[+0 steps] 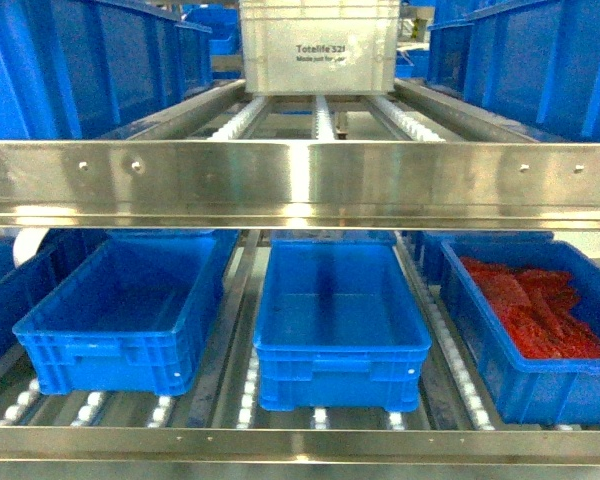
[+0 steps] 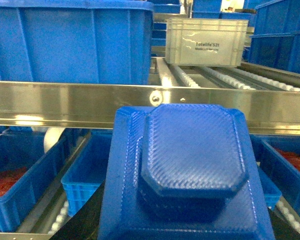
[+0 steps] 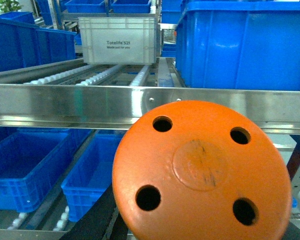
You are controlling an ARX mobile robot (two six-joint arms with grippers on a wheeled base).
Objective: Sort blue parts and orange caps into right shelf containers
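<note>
A blue part (image 2: 190, 155), a stepped textured block, fills the lower left wrist view, and my left gripper (image 2: 185, 227) is shut on it, with only a dark finger (image 2: 85, 222) showing beside it. An orange cap (image 3: 202, 172) with a flat top and several holes fills the right wrist view, and my right gripper (image 3: 200, 227) is shut on it. Both are held in front of the shelf. On the lower shelf stand a left blue crate (image 1: 110, 365) and a middle blue crate (image 1: 340, 375), both with nothing in them. Neither gripper shows in the head view.
A third blue crate (image 1: 500, 370) at the right holds crumpled red mesh bags. A steel rail (image 1: 300, 185) crosses between the shelf levels. A white lettered crate (image 1: 320, 45) sits on the upper rollers between deep blue crates (image 1: 100, 60).
</note>
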